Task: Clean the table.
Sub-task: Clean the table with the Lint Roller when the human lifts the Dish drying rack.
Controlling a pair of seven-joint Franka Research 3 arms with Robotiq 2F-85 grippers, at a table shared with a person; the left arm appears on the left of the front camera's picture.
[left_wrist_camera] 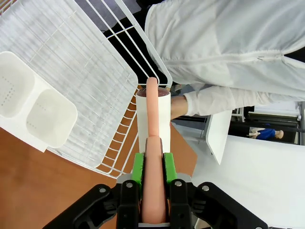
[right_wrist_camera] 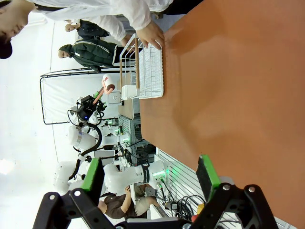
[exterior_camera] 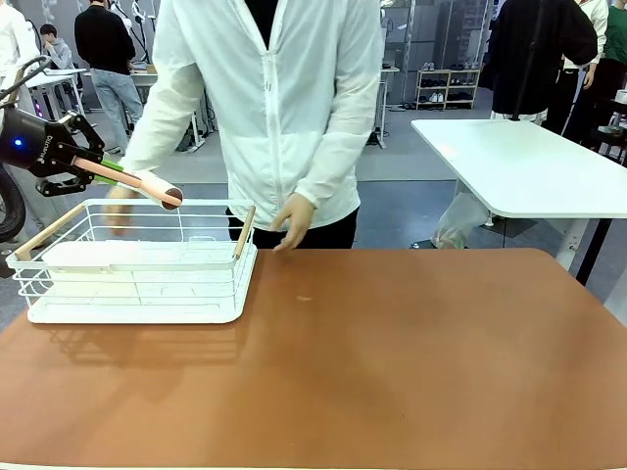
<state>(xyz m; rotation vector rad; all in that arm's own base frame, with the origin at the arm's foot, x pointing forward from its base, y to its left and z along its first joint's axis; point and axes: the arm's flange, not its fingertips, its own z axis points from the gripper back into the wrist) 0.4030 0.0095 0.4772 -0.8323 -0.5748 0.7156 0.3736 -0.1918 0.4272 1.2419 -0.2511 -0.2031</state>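
Note:
My left gripper (exterior_camera: 86, 168) hangs above the far left of the white wire basket (exterior_camera: 147, 315), shut on the pink handle of a lint roller (exterior_camera: 147, 186). The roller's white roll points to the right. In the left wrist view the green pads of the gripper (left_wrist_camera: 153, 164) clamp the handle, and the roller (left_wrist_camera: 152, 112) reaches over the basket's (left_wrist_camera: 95, 71) rim. The reddish-brown table (exterior_camera: 411, 352) is bare apart from the basket at its left end. My right gripper (right_wrist_camera: 150, 174) stands open with nothing between its fingers, high above the table (right_wrist_camera: 228, 86).
A white two-cup tray (left_wrist_camera: 28, 105) lies inside the basket. A person in a white jacket stands at the far edge, one hand (exterior_camera: 294, 223) on the table, the other hand (exterior_camera: 122, 211) behind the basket. A white-topped table (exterior_camera: 529, 166) stands at the back right.

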